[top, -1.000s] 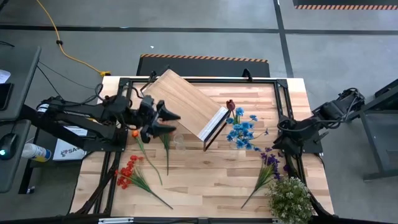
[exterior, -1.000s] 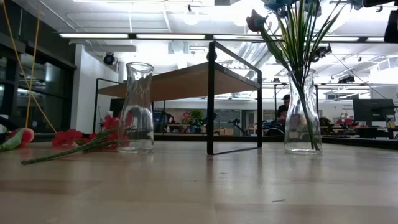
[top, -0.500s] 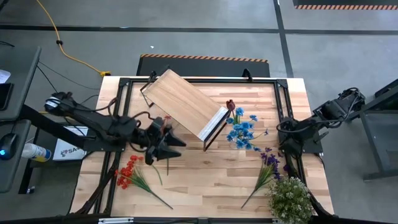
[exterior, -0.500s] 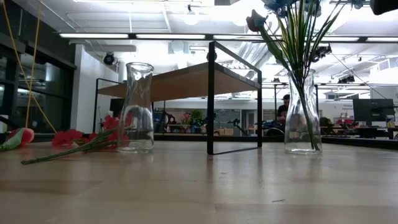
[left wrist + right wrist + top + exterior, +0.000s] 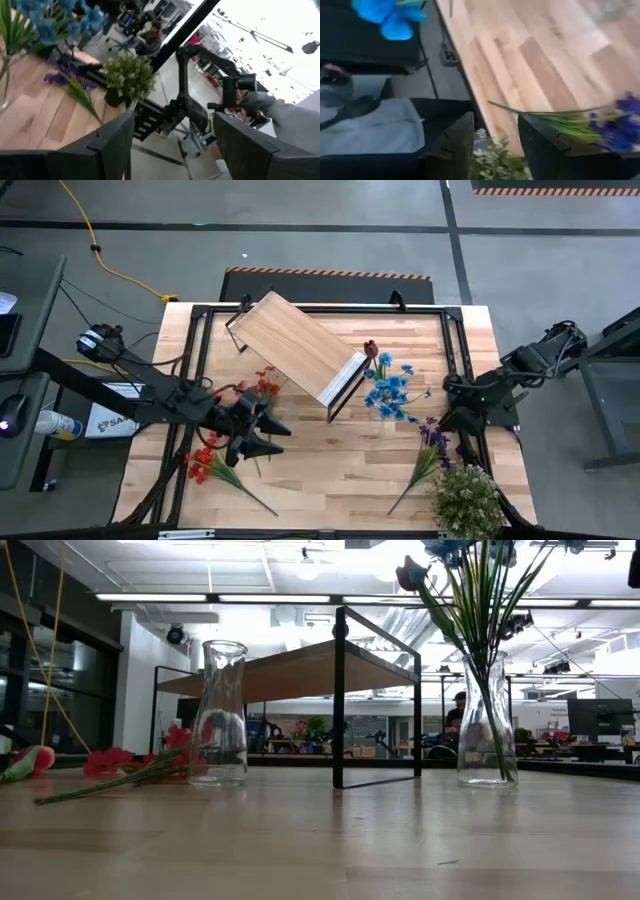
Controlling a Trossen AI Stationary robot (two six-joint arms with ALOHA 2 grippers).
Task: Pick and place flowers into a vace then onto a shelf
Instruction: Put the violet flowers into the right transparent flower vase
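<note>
High view: left gripper point(image 5: 262, 438), fingers spread and holding nothing, hovers just beside the red spray point(image 5: 212, 462) lying flat on the table, stem running diagonally toward the front edge. Right gripper point(image 5: 447, 418), parted and unladen, waits farther off.

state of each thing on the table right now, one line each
left gripper: open, empty, above the table
right gripper: jaws apart, empty, at the table's right edge
empty vase: upright, no stems
second vase: upright, holding blue flowers and a dark red rose
red spray: lying flat
purple spray: lying flat
shelf: standing, bare
</note>
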